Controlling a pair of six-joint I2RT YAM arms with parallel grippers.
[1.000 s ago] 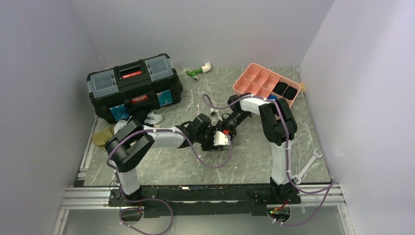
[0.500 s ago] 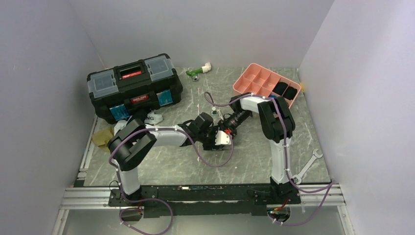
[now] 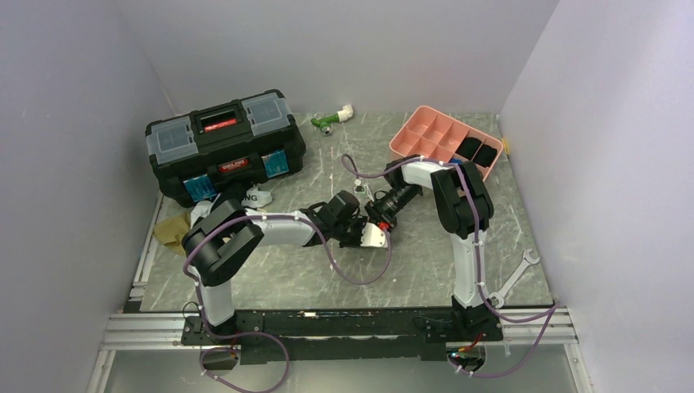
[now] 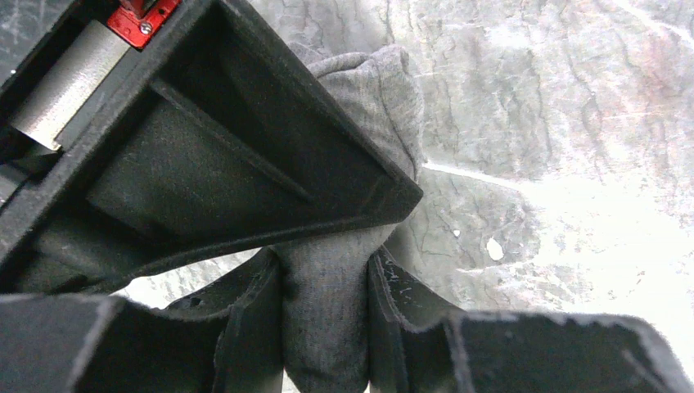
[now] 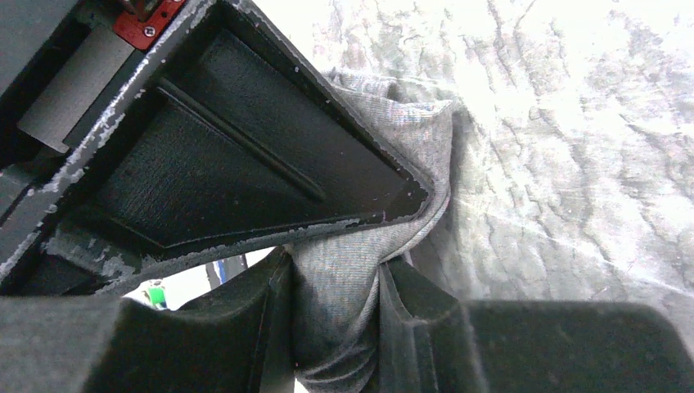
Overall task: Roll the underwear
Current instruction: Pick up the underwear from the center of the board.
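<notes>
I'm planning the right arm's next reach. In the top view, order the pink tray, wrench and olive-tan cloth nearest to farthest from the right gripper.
From the right gripper, shut on the grey underwear:
1. pink tray, behind it to the right.
2. wrench, at the near right.
3. olive-tan cloth, at the far left edge.

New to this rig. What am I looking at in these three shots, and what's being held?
Two robot arms are bolted at the near edge of a stone-patterned table. The wide shot comes from a fixed camera above and behind them. The two close-ups come from a camera on each wrist. On the table are a black toolbox, a pink tray and a wrench. Mid-table, the left claw and the right claw are each shut on grey underwear, apparently the same piece. The black wedge in each close-up looks like the other arm's claw.
</notes>
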